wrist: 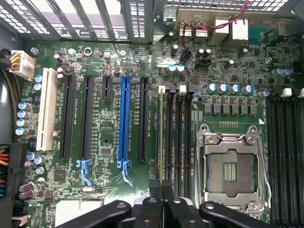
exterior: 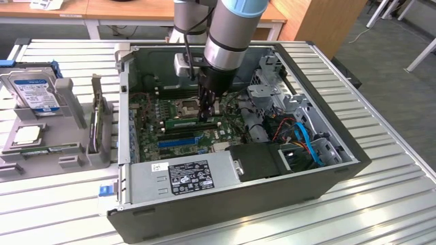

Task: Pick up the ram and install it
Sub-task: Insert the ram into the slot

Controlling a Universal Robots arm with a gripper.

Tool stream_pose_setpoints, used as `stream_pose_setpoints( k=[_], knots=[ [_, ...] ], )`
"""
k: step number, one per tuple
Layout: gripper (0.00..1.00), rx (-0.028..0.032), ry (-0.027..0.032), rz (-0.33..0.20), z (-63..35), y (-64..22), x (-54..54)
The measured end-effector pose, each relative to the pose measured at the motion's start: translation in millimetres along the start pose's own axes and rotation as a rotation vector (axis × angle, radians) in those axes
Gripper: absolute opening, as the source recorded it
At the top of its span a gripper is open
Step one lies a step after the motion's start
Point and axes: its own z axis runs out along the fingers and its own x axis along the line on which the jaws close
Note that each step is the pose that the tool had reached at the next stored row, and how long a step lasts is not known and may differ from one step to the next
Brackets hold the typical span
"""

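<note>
Ram [exterior: 191, 123] stands on edge in a memory slot on the motherboard [exterior: 153, 127], inside the open computer case [exterior: 238, 214]. Its long axis runs across the exterior view, left to right, parallel to the blue slot [exterior: 180, 143] nearer the camera. Claw [exterior: 204, 116] is closed on the ram's top edge, toward the exterior view's right end. Processor socket [exterior: 190, 106] lies just beyond.
</note>
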Motion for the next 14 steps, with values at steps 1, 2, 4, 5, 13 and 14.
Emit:
stream_pose_setpoints(
  k=[1,2,4,5,13,14],
  knots=[
    [0.11,0.0001,-0.0003,0.000,0.3,0.0,0.0],
    [0.11,0.0002,-0.0006,0.000,0.8,-0.1,-0.1],
    [0.11,0.0000,0.0000,0.000,1.3,-0.2,0.0],
    [0.11,-0.0001,0.0002,0.000,1.3,-0.1,0.1],
    [0.11,0.0000,0.0000,0.000,2.0,-0.2,0.0],
    [0.11,0.0000,0.0000,0.000,2.1,-0.3,0.0]
  ],
)
